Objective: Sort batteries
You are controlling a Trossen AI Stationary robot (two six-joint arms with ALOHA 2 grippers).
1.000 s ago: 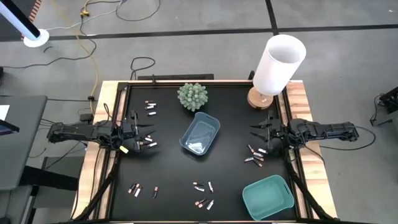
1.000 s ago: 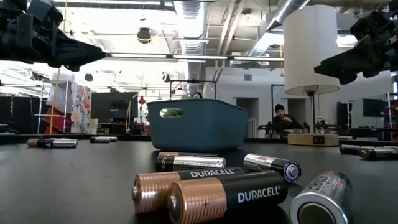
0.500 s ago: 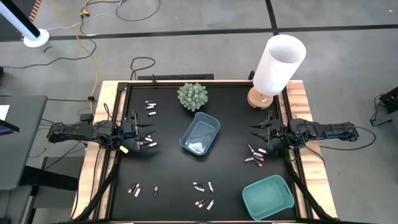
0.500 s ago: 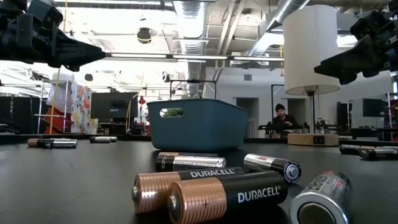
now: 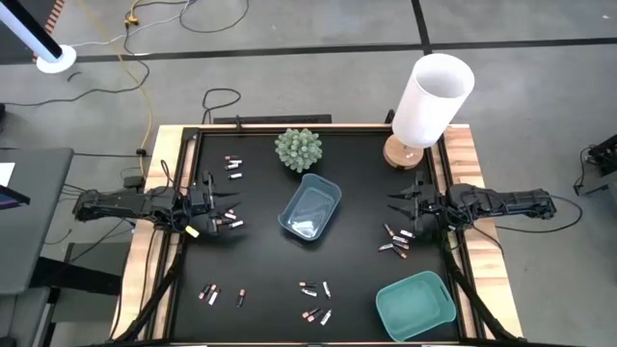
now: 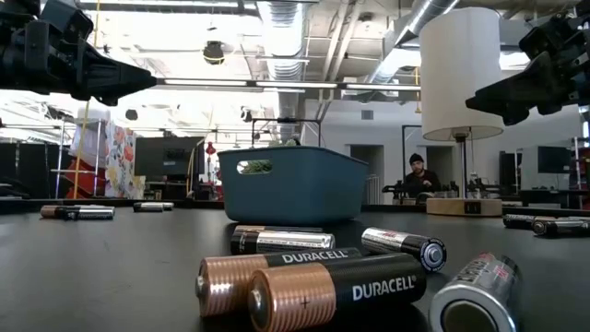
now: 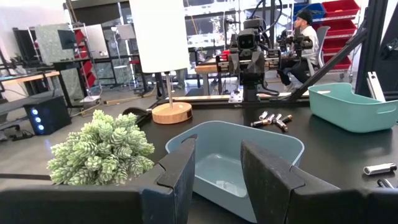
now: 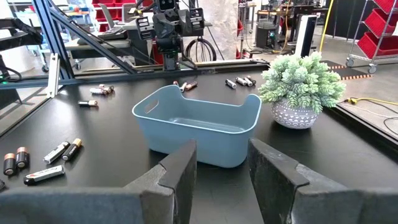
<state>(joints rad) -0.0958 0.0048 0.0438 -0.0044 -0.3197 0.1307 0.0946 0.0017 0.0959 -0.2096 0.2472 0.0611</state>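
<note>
Nothing has changed since the earlier frame. My left claw (image 5: 229, 204) hangs at the table's (image 5: 260, 260) nine o'clock edge, fingers apart and holding nothing. My right claw (image 5: 395, 205) hangs at three o'clock, likewise open and empty. Between them sits the blue tray (image 5: 310, 207), with a teal tray (image 5: 415, 305) at five o'clock. The batteries (image 5: 314, 301) lie loose in small clusters: at six, seven, ten and four o'clock, plus a few just under my left claw. A plant (image 5: 298, 149) stands at twelve, a lamp (image 5: 429, 101) at one.
</note>
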